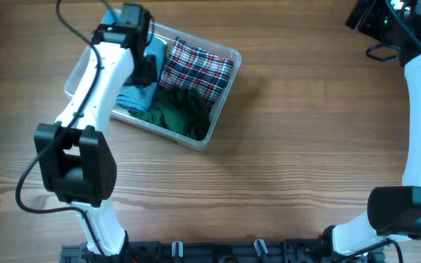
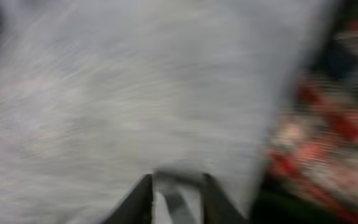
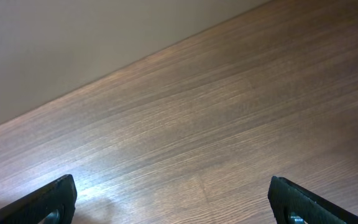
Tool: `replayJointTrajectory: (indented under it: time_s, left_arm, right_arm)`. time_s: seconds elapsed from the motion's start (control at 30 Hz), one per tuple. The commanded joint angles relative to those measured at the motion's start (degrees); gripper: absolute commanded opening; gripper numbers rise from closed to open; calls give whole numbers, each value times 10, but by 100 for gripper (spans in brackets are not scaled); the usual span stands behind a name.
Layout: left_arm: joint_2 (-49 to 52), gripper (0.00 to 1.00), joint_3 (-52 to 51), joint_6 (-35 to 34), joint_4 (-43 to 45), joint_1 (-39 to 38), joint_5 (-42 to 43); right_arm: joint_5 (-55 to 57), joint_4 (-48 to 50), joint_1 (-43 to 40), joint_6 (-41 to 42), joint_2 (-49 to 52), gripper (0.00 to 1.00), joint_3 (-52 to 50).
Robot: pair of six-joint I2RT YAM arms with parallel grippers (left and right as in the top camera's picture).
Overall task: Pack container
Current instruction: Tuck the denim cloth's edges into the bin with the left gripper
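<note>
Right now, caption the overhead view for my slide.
Left arm reaches into the clear container of blue, plaid and green clothes; right arm off to the side.

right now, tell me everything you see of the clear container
The container is a clear plastic rectangular bin with rounded corners, sitting askew on the wooden table, upper left in the overhead view. It holds a plaid cloth, a green cloth and a blue cloth. The left arm covers its left part.
</note>
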Motion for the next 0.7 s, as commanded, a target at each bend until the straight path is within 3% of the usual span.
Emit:
replayJointTrajectory:
  time_s: [0.0, 0.23, 0.57, 0.67]
  left_arm:
    - [-40, 33, 22, 19, 2, -36, 9]
    - [-51, 25, 22, 19, -17, -62, 12]
    - [-54, 23, 22, 45, -11, -161, 27]
    - [-52, 17, 22, 45, -1, -177, 42]
  right_arm:
    - [8, 2, 0, 4, 2, 100, -2]
    - [8, 2, 0, 4, 2, 99, -2]
    - [8, 2, 0, 4, 2, 100, -2]
    - [8, 2, 0, 4, 2, 100, -2]
